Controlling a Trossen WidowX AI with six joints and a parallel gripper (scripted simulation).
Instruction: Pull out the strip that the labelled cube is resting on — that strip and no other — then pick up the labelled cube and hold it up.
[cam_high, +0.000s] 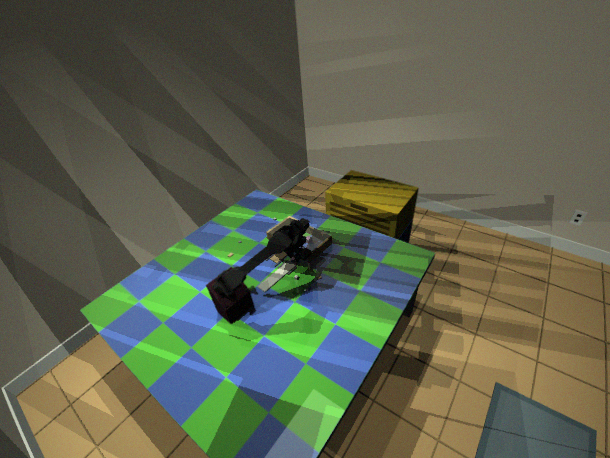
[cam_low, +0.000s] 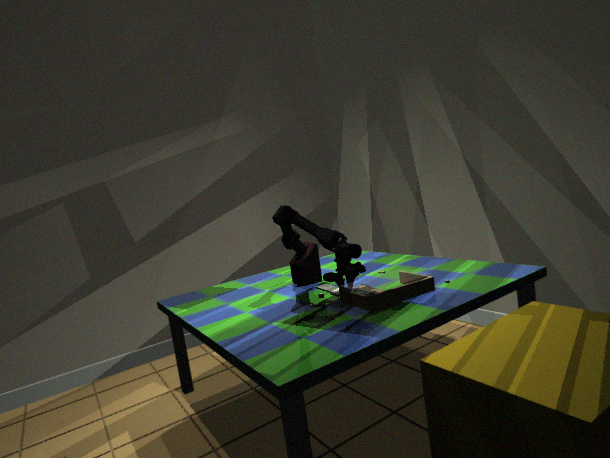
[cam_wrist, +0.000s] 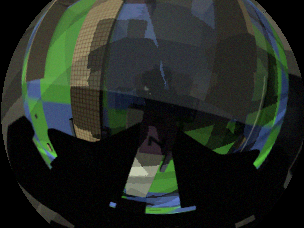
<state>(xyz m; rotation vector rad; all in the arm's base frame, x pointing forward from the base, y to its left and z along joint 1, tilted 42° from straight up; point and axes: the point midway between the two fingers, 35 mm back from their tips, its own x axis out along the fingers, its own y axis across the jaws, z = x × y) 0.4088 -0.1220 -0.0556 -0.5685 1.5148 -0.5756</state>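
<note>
The labelled cube (cam_wrist: 151, 146) is pinkish, with a dark mark like an N or a Z, and shows low in the middle of the wrist view. My gripper (cam_wrist: 156, 128) (cam_low: 346, 288) points down and is shut on it, one dark finger on each side. The fingers and arm hide the cube in the top and exterior views. A pale strip (cam_high: 276, 279) (cam_low: 328, 289) (cam_wrist: 142, 175) lies on the table, running from under the gripper towards the arm's base. Its far end is hidden. I cannot tell whether the cube touches anything below.
A low wooden tray (cam_high: 278, 227) (cam_low: 400, 293) stands beside and beyond the gripper, and its wall shows left in the wrist view. Small bits, such as a pale one (cam_high: 230, 255) and a dark one (cam_low: 447, 281), lie around. A yellow cabinet (cam_high: 370, 200) (cam_low: 540, 350) stands past the table edge.
</note>
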